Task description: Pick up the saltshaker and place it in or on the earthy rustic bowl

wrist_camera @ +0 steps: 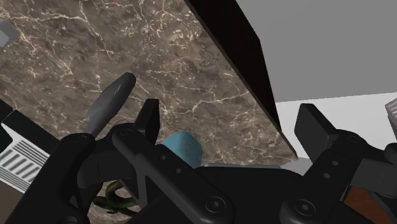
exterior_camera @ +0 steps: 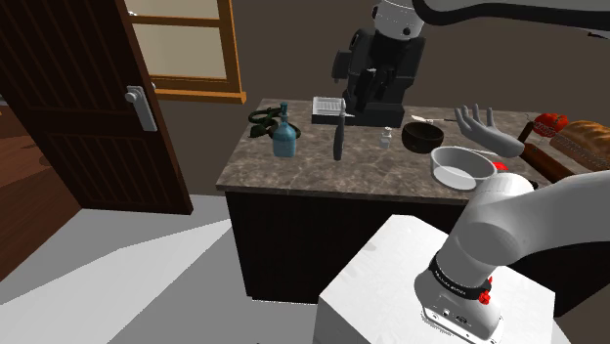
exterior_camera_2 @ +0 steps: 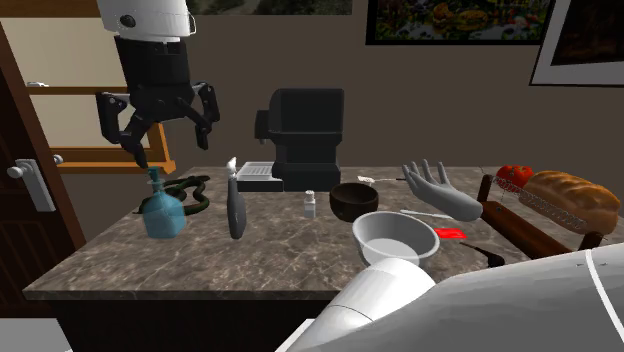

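Note:
The saltshaker (exterior_camera_2: 310, 204) (exterior_camera: 385, 140) is a small pale shaker standing upright on the brown marble counter (exterior_camera_2: 200, 262). It stands just to the second exterior view's left of a dark brown bowl (exterior_camera_2: 354, 199) (exterior_camera: 422, 137). My gripper (exterior_camera_2: 172, 150) hangs open in the air over the counter's end, above a blue bottle (exterior_camera_2: 162, 214), far from the shaker. In the wrist view the gripper (wrist_camera: 231, 114) has its fingers wide apart with nothing between them, and the blue bottle (wrist_camera: 184, 146) lies below them.
A pale grey bowl (exterior_camera_2: 395, 238) sits nearer the front. A dark knife-like utensil (exterior_camera_2: 235, 205), a black coffee machine (exterior_camera_2: 300, 135), a grey hand model (exterior_camera_2: 440, 190), bread (exterior_camera_2: 570, 195) and a green coil (exterior_camera_2: 195, 195) share the counter. A dark door (exterior_camera: 88, 98) stands beside it.

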Controlling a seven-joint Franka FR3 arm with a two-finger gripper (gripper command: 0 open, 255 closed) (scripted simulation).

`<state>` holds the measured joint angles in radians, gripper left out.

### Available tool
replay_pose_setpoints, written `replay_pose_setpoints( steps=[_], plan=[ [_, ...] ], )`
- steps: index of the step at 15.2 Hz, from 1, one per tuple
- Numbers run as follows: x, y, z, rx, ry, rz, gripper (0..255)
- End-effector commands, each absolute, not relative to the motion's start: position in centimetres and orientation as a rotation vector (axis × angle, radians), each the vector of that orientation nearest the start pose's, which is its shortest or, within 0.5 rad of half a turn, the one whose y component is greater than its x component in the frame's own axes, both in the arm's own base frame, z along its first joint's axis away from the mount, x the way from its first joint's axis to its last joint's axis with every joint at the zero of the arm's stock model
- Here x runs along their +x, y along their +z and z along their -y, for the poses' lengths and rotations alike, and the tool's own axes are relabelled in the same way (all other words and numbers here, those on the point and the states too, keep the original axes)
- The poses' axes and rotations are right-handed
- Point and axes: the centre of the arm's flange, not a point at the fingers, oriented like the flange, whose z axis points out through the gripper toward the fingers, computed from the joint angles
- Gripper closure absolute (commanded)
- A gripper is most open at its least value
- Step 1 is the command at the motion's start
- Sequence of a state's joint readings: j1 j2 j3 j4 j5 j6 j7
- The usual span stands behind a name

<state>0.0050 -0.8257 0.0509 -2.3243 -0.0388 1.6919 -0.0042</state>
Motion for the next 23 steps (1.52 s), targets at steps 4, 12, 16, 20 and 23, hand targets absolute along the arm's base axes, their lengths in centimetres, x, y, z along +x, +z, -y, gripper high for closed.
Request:
replay_pose_setpoints(
  steps=[4,12,16,20,23],
  plan=[
    [32.1,61.5,1.6,-3.193,-0.288,0.063,0],
    [35.6,57.5,11.2,-3.18,-0.225,0.024,0],
    [37.1,55.4,16.0,-3.172,-0.194,0.005,0],
    [38.6,53.2,20.7,-3.164,-0.163,-0.014,0],
    [39.7,51.5,24.3,-3.158,-0.14,-0.028,0]
  ],
)
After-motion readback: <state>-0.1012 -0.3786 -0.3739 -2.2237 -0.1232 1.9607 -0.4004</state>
